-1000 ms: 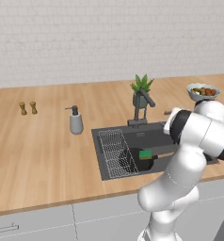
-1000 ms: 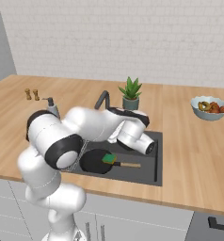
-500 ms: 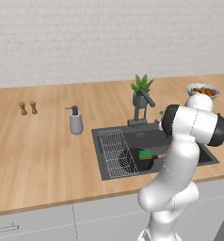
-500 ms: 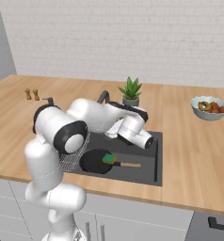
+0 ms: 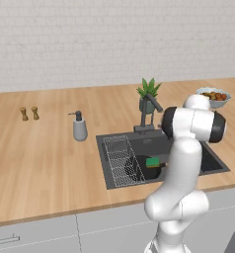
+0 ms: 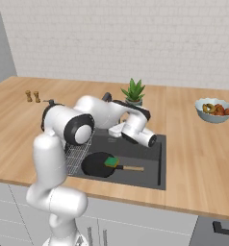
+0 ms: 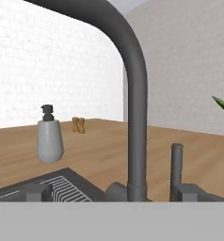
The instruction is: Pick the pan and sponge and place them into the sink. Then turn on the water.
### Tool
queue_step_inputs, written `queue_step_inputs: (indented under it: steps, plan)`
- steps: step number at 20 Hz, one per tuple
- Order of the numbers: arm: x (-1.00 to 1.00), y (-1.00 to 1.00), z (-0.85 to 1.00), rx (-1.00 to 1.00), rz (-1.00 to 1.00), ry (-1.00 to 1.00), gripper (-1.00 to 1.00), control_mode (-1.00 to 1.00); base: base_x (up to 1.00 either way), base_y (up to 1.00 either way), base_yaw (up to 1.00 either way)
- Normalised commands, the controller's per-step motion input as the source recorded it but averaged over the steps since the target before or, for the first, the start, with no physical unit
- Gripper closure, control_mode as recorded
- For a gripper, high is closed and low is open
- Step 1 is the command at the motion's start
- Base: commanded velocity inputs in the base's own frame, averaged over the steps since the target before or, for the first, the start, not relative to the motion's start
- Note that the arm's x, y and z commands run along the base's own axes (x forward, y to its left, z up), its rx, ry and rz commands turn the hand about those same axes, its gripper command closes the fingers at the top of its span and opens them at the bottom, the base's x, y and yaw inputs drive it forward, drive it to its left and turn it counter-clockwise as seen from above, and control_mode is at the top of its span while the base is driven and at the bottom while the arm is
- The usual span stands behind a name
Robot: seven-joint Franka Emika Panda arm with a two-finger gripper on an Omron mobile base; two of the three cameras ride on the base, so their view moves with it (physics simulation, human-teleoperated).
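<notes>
The black pan (image 6: pixel 96 165) lies in the dark grey sink (image 6: pixel 138 150), its wooden handle (image 6: pixel 131 168) pointing right. On the pan's rim rests the green sponge (image 6: pixel 110 162), also visible in the left base view as sponge (image 5: pixel 152 161) on pan (image 5: pixel 139 169). My gripper (image 6: pixel 115 130) hovers over the sink's back edge, open and holding nothing, pointing at the faucet. The faucet (image 7: pixel 135 94) stands very close in the hand view, with a short dark post (image 7: pixel 176 165) beside its stem. No water is in view.
A wire rack (image 5: pixel 117 158) fills the sink's left end. A grey soap pump bottle (image 5: pixel 80 128) stands left of the sink, two small shakers (image 5: pixel 29 113) farther left. A potted plant (image 6: pixel 133 91) is behind the faucet, a fruit bowl (image 6: pixel 213 109) at the right.
The arm's elbow has swung a little toward the wall and the hand has turned toward the faucet. Pan and sponge lie as before.
</notes>
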Motion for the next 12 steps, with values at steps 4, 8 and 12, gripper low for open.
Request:
queue_step_inputs:
  steps: [4,8,12]
  plan:
    - [0.37,0.00,-0.31,0.03,0.00,0.00,-1.00,-1.00,0.00,0.00,0.00]
    - [0.39,0.00,-0.20,0.02,0.00,0.00,-1.00,-1.00,0.00,0.00,0.00]
    - [0.39,0.00,-0.03,0.01,0.00,0.00,-1.00,-1.00,0.00,0.00,0.00]
